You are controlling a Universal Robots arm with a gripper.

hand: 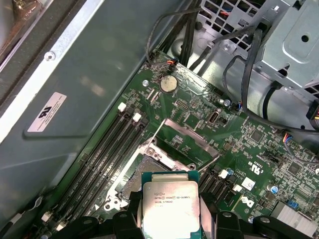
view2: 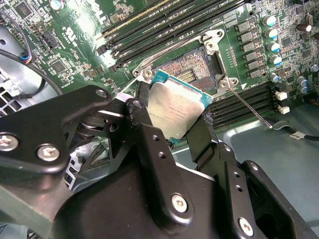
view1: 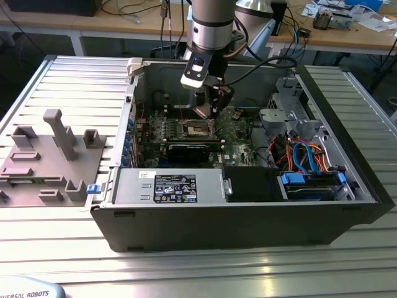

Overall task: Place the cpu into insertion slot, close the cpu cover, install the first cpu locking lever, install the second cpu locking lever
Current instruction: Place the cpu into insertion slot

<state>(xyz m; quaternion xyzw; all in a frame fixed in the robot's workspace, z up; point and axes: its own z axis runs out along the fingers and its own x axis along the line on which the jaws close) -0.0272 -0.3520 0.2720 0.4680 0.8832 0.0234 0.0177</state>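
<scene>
My gripper (view2: 174, 122) is shut on the cpu (view2: 175, 109), a flat square chip with a dull silver top and a green edge. Black fingers (view2: 142, 112) press on two opposite sides of it. In both wrist views the chip hangs tilted a little above the insertion slot (view2: 188, 67), partly over it, and the slot's contact field lies bare. The cpu cover (hand: 193, 131) stands swung open at the slot's far side. A thin locking lever (view2: 249, 110) sticks out loose beside the slot. In the exterior view the gripper (view1: 208, 113) hovers over the slot (view1: 197, 129) inside the open computer case.
Long black memory slots (view2: 164, 20) run along both sides of the socket. A black card (view1: 189, 151) lies just in front of it. Drive cages (view1: 282, 112) and bundled cables (view1: 304, 155) stand at the exterior view's right. A grey fixture (view1: 56, 155) stands outside the case.
</scene>
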